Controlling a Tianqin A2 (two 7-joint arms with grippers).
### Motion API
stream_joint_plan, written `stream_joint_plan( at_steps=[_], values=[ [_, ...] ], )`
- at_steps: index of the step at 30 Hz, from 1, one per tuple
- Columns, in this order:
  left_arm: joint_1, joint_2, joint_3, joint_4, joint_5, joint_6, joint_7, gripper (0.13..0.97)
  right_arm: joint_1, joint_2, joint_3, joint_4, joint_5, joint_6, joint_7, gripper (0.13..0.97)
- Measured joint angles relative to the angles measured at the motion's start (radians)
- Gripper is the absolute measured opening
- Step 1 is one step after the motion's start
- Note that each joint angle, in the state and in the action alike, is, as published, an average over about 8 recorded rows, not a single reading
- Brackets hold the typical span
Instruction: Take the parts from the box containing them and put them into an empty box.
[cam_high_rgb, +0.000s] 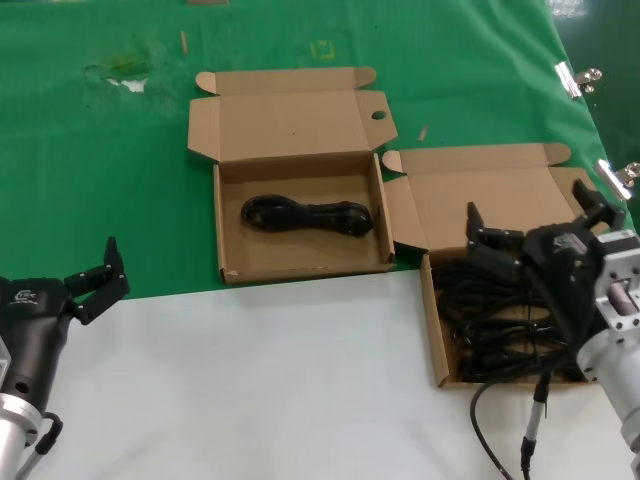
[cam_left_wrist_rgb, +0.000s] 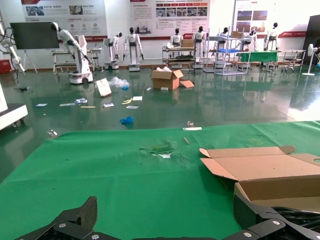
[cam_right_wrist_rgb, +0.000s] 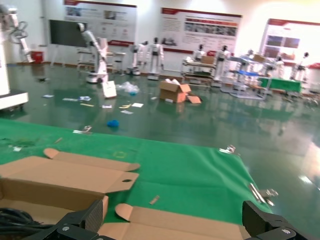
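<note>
Looking down from the head camera, you have two open mailer boxes on the table.
Box on your right: the box containing the parts (cam_high_rgb: 440, 345) sits mostly on the white surface (cam_high_rgb: 270, 380), lid folded back onto the green cloth (cam_high_rgb: 100, 170); shallow brown corrugated cardboard with rounded ear tabs.
Parts: a tangled heap of black rubbery cables (cam_high_rgb: 490, 320) fills that box, coils overlapping so you cannot count them.
Box in the middle: the second box (cam_high_rgb: 228, 225) lies on the green cloth, lid hinged back, one round hole in a side flap; the two boxes are just beside each other.
Moved cable: one coiled cable (cam_high_rgb: 305, 214) lies lengthwise inside it, a long narrow black bundle shorter than the box's width.
Right gripper (cam_high_rgb: 535, 222): your right gripper hangs over the full box with fingers spread wide, pinching nothing.
Left gripper (cam_high_rgb: 98, 277): your left gripper waits at the cloth's near edge, well apart from both boxes, fingers spread.
</note>
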Motion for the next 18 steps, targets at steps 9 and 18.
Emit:
stream_joint_plan(
  at_steps=[9, 18],
  values=[
    [0.000, 0.000, 0.000, 0.000, 0.000, 0.000, 0.000, 0.966, -0.027, -0.006, 0.013, 0.017, 0.020, 0.019, 0.009, 0.966],
    [0.000, 0.000, 0.000, 0.000, 0.000, 0.000, 0.000, 0.966, -0.027, -0.006, 0.013, 0.017, 0.021, 0.019, 0.009, 0.966]
  ],
)
